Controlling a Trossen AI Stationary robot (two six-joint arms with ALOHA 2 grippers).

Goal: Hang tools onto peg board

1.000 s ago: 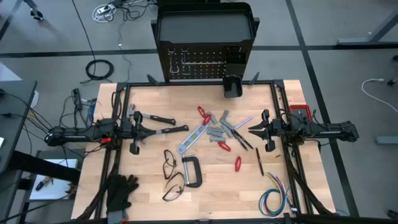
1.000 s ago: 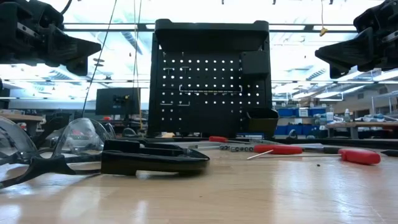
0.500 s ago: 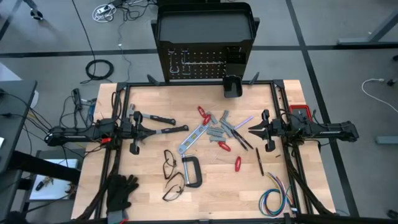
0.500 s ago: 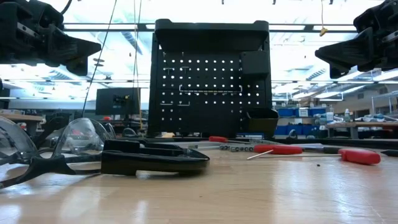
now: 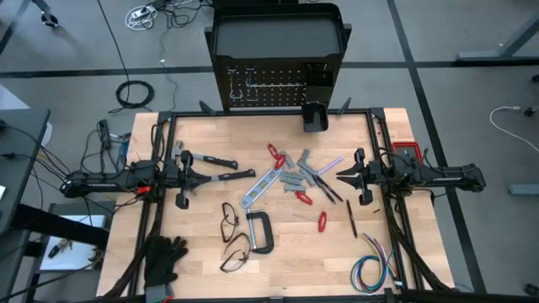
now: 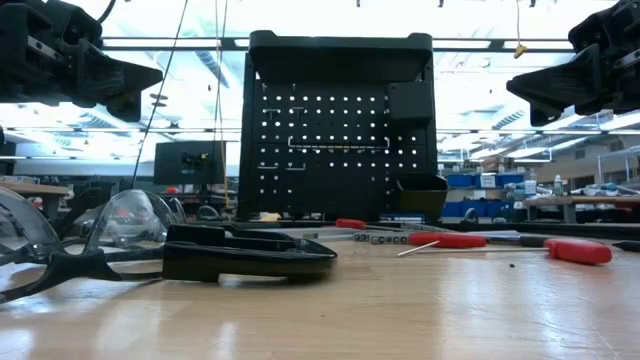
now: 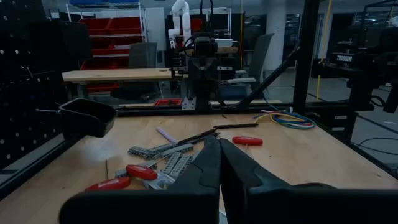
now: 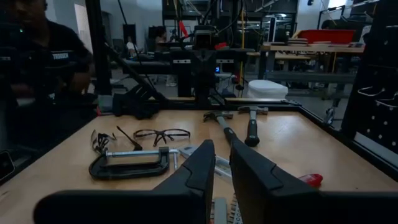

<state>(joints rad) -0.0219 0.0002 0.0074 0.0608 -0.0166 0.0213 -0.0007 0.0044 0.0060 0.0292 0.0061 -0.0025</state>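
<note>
The peg board [image 5: 276, 80] stands upright beyond the table's far edge, with silver hooks and a small black bin [image 5: 314, 118]; the low view shows it as a black panel [image 6: 335, 135]. The tools lie flat on the table: two black-handled hammers [image 5: 221, 168], a silver flat bar [image 5: 260, 188], a black C-clamp [image 5: 259, 232], red-handled tools [image 5: 303, 199] and grey metal pieces [image 5: 291, 180]. My left gripper [image 5: 199, 173] hovers level at the table's left side, shut and holding nothing [image 7: 218, 142]. My right gripper [image 5: 339, 176] hovers level at the right side, its fingers a narrow slit apart with nothing between them [image 8: 222, 148].
Two pairs of safety glasses [image 5: 232, 236] lie near the C-clamp. Black gloves [image 5: 164, 259] lie at the near left corner and a coloured wire bundle [image 5: 371, 269] at the near right. A person [image 8: 43, 68] shows beyond the table in the right wrist view.
</note>
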